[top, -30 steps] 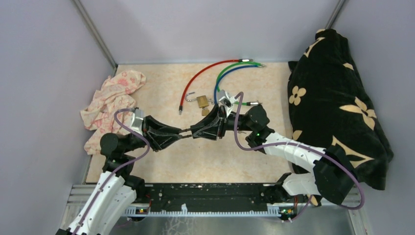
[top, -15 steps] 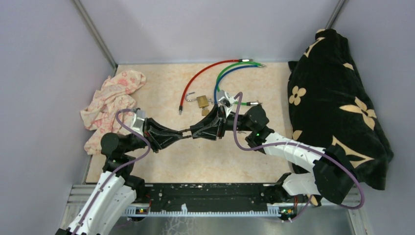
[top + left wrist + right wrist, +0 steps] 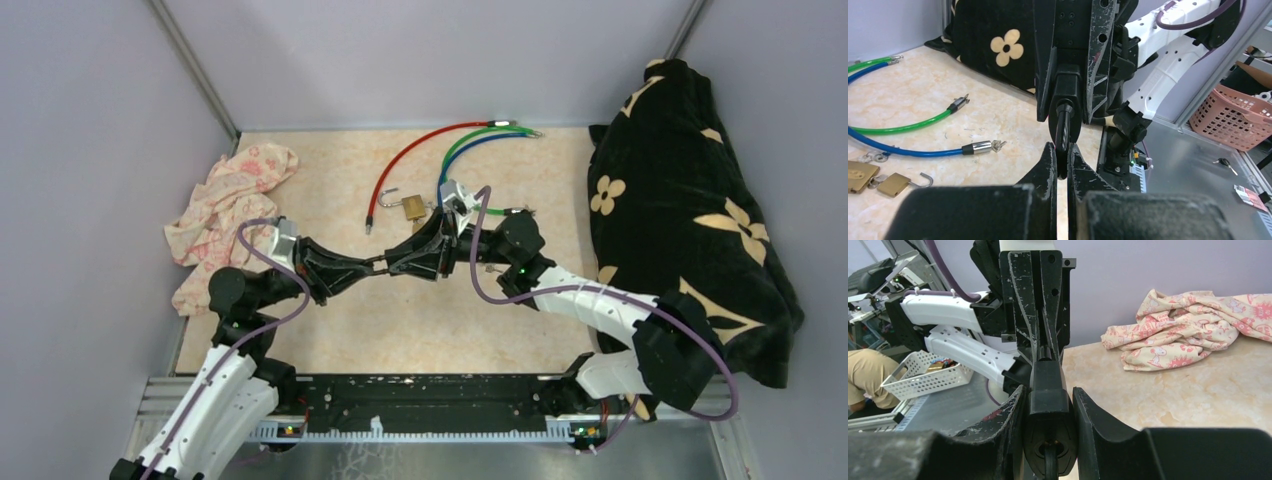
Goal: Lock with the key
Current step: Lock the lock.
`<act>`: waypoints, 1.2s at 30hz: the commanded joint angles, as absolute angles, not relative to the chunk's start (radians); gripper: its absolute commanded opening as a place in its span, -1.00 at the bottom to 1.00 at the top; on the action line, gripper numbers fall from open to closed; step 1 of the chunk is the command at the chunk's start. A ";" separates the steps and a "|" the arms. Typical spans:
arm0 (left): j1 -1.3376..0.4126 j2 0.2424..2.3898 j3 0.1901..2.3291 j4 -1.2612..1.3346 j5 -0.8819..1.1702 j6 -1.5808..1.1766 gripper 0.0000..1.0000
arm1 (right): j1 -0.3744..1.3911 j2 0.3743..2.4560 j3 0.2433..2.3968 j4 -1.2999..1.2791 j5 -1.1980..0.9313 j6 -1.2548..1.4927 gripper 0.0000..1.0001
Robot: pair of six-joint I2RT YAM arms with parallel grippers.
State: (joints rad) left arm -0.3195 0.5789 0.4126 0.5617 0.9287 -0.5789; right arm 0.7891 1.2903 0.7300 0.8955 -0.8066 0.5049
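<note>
left pincer [image 3: 373,267] clamped on lock's shackle | right pincer [image 3: 393,265] grips lock [image 3: 1047,405] | pincers tip to tip | shackle's long axis in line with lock

Beige bench [image 3: 450,330]: pink cloth [image 3: 225,215] left of the left gripper [image 3: 376,267]; coloured cables [image 3: 405,160] and brass padlock [image 3: 411,207] beyond the right gripper [image 3: 394,266]; black flowered cushion [image 3: 680,200] farther right.

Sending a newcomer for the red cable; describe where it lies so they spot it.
On the beige tabletop, look at the far middle, between the pink floral cloth and the black flowered cushion. Three cables arc there. The red cable is the outermost, leftmost arc; the green cable and blue cable curve inside it.
</note>
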 commanded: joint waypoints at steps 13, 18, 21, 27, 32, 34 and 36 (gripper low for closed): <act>-0.402 0.651 0.451 0.619 0.847 -0.501 -1.00 | 0.876 1.401 0.885 0.841 -0.781 0.379 -1.00; -0.420 0.658 0.466 0.633 0.882 -0.472 -1.00 | 0.887 1.423 0.909 0.790 -0.792 0.336 -1.00; -0.430 0.663 0.492 0.634 0.934 -0.472 -1.00 | 0.889 1.435 0.902 0.774 -0.813 0.310 -1.00; -0.465 0.682 0.494 0.640 0.956 -0.453 -1.00 | 0.908 1.484 0.943 0.741 -0.841 0.268 -1.00; -0.473 0.687 0.514 0.646 0.982 -0.433 -1.00 | 0.910 1.502 0.938 0.750 -0.828 0.264 -1.00; -0.491 0.688 0.492 0.642 0.987 -0.439 -1.00 | 0.910 1.504 0.945 0.761 -0.820 0.270 -1.00; -0.507 0.686 0.467 0.640 0.980 -0.445 -1.00 | 0.912 1.503 0.956 0.758 -0.812 0.267 -1.00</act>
State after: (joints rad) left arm -0.3569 0.6559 0.4595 0.5907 0.7521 -0.3653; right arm 0.7860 1.4189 0.8783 0.7708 -0.8253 0.3069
